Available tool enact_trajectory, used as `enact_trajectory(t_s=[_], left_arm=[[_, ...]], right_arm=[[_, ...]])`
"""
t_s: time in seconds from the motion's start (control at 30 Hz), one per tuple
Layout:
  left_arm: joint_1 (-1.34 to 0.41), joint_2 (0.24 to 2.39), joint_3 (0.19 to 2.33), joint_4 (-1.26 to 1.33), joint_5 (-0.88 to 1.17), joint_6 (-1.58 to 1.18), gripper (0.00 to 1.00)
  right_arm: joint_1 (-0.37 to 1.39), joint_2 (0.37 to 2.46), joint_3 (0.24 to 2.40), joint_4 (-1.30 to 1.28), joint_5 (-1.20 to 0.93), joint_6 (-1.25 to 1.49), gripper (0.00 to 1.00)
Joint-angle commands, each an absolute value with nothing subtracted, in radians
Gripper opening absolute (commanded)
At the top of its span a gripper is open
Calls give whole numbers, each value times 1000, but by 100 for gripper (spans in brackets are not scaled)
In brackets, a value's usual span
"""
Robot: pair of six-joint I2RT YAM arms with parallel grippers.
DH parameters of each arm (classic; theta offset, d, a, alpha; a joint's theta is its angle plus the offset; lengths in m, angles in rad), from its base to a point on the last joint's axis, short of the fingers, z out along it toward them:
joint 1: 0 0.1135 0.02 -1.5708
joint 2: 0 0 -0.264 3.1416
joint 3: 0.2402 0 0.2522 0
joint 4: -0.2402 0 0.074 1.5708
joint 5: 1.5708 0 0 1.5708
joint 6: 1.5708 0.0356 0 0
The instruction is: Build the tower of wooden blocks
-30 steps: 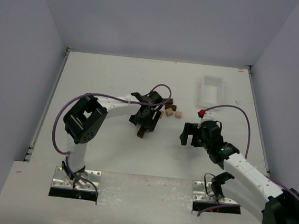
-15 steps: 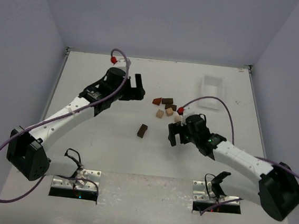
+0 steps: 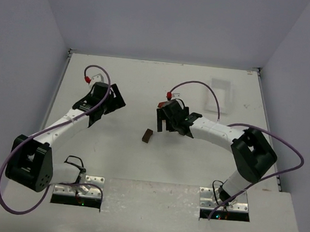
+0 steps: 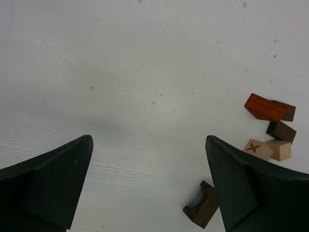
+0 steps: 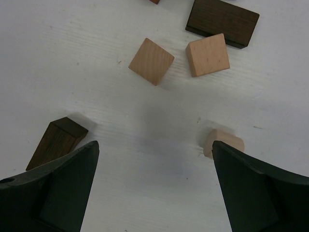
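Note:
No tower stands; the wood blocks lie loose and flat on the table. In the right wrist view I see two light tan cubes (image 5: 151, 61) (image 5: 207, 54), a dark brown bar (image 5: 222, 20), a dark brown arch block and a small tan rounded piece (image 5: 223, 142). My right gripper (image 5: 155, 147) (image 3: 167, 120) is open and empty, low over this cluster, the rounded piece beside its right finger. The dark brown arch block (image 3: 148, 135) (image 4: 203, 210) lies apart. My left gripper (image 3: 109, 98) (image 4: 148, 142) is open and empty, left of the blocks. A reddish-brown block (image 4: 264, 107) also shows.
A white plastic tray (image 3: 219, 95) stands at the back right. The left wrist view also shows a dark brown block (image 4: 281, 131) and a tan cube marked with an X (image 4: 257, 149). White walls close the table's back and sides.

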State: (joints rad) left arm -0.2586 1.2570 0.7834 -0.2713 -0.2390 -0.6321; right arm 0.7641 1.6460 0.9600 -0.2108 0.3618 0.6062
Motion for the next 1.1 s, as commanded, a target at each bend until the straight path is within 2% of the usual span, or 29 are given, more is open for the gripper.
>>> enact_trajectory(t_s=[0.0,0.4,0.63,1.07], left_arm=[[-250,1229,780,-191,-233,-640,100],[-250,1224,764,-185,-209,-635,100],[-250,1212,762,-198,-227,-642,100],[-250,1196,750,-195,-229,-643,100]], right_arm=[[780,1659,1012,-223,398,686,99],[805,1810,1138,-236,490,778,92],[813,1938,1254,-290,621,871,73],[815,2034,1350,-375,731,938,54]])
